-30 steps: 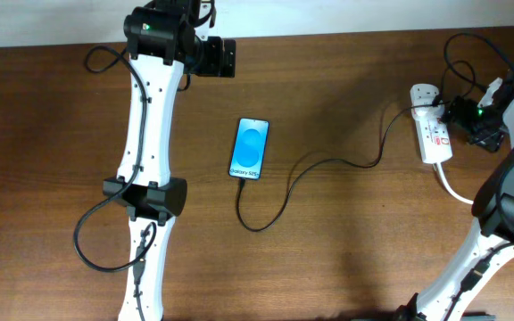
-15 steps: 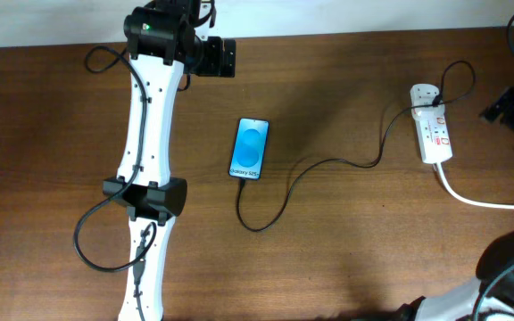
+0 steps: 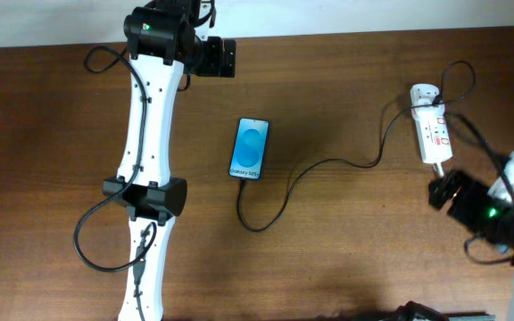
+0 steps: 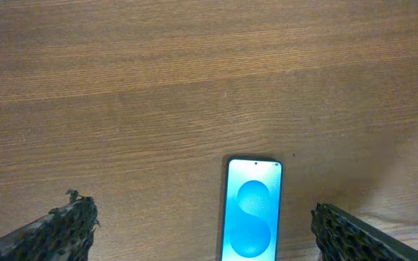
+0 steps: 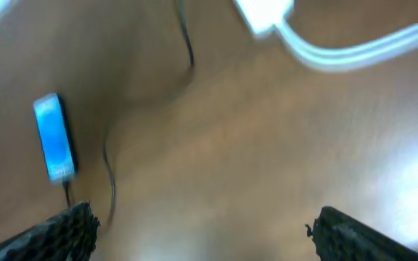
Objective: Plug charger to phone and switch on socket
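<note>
The phone point(image 3: 250, 149) lies face up mid-table, screen lit blue. The black charger cable point(image 3: 286, 192) meets the phone's near end, loops, and runs right to its white adapter point(image 3: 425, 93), which sits in the far end of the white socket strip point(image 3: 435, 135). My left gripper point(image 3: 224, 58) is open and empty, held high beyond the phone; its wrist view shows the phone point(image 4: 252, 217) between and below the open fingers point(image 4: 202, 215). My right gripper point(image 3: 443, 192) is open and empty, just in front of the socket. Its blurred wrist view point(image 5: 205, 221) shows the phone point(image 5: 54, 143) and cable point(image 5: 111, 174).
The socket's thick white cord point(image 5: 354, 47) crosses the top of the right wrist view. The left arm point(image 3: 145, 160) stretches along the table's left side with its own black cable loops. The table's far edge runs behind the left gripper.
My right arm has left the socket, swung out to the right edge, then come down to the front right of the socket. The left arm, phone and cable have not moved.
</note>
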Controlling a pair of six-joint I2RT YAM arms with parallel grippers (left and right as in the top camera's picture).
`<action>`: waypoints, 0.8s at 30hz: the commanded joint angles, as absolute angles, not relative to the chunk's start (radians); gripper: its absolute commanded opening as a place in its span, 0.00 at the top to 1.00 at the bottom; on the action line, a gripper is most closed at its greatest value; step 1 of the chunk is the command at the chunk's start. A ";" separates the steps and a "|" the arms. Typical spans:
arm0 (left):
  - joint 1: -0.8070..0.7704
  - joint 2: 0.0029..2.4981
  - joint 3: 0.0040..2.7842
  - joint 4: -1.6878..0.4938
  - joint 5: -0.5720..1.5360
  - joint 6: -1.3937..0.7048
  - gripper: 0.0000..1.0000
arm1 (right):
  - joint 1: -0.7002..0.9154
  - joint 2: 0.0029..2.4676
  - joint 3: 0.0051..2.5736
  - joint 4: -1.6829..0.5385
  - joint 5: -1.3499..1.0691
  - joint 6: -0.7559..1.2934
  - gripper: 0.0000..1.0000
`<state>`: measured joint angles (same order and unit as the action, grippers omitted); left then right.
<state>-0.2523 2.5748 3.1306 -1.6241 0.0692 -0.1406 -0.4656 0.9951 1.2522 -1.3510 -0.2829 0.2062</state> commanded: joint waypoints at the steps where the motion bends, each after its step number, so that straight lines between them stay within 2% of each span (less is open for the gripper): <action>1: -0.246 2.566 3.132 -1.622 0.055 -0.153 0.01 | -0.457 0.977 1.236 -1.480 -0.300 0.226 0.02; 16: -0.246 2.566 3.132 -1.622 0.056 -0.153 0.01 | -0.457 1.169 1.236 -1.497 -0.303 0.217 0.02; 20: -0.246 2.566 3.132 -1.622 0.055 -0.153 0.01 | -0.454 1.156 1.236 -1.493 -0.303 0.214 0.02; 24: -0.246 2.566 3.132 -1.622 0.055 -0.153 0.01 | -0.325 1.106 1.236 -1.410 -0.304 0.215 0.02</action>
